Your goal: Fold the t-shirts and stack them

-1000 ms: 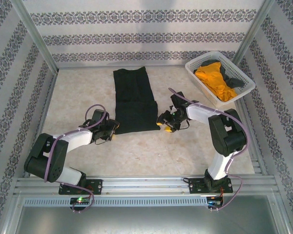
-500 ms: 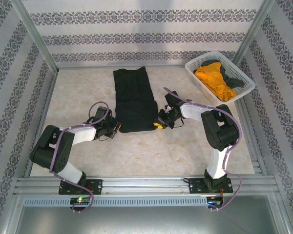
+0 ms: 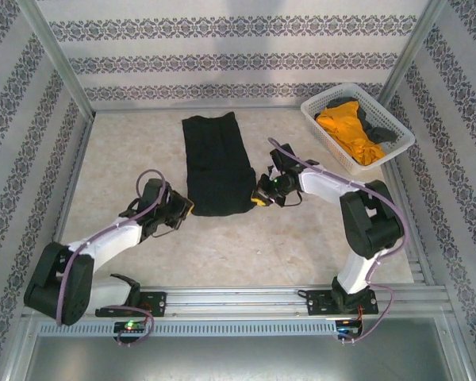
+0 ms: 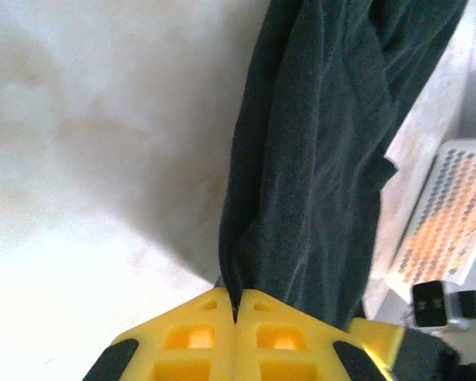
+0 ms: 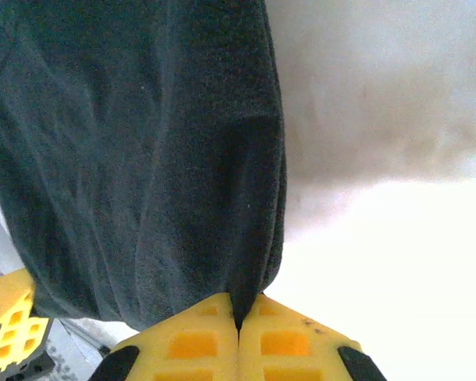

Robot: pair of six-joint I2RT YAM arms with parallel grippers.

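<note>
Left tool (image 3: 184, 208): clamped on the near left corner of the black t-shirt (image 3: 216, 163). In the left wrist view the tool (image 4: 236, 308) is seen with its yellow fingers pressed together and the hem of the cloth (image 4: 317, 159) pinched between them.
Right tool (image 3: 260, 198): clamped on the near right corner of the same shirt. In the right wrist view the tool (image 5: 239, 311) is seen closed, and the dark cloth (image 5: 135, 159) is gripped at its edge.
Black t-shirt: laid out as a long narrow strip on the surface (image 3: 246, 246), running from the far side toward the arms. Its near end is held between the two tools. From the wrist views the gripped corners appear to be raised slightly off the surface, though this cannot be told with certainty.
Basket (image 3: 327, 136): placed at the far right corner of the surface, well apart from the black t-shirt.
Orange-yellow t-shirt (image 3: 349, 131): bundled inside the basket.
Dark t-shirt (image 3: 374, 127): crumpled in the basket, touching the orange-yellow one on its right side.
Arms: both are stretched low across the surface, and the wrists are angled inward toward the near end of the strip.
</note>
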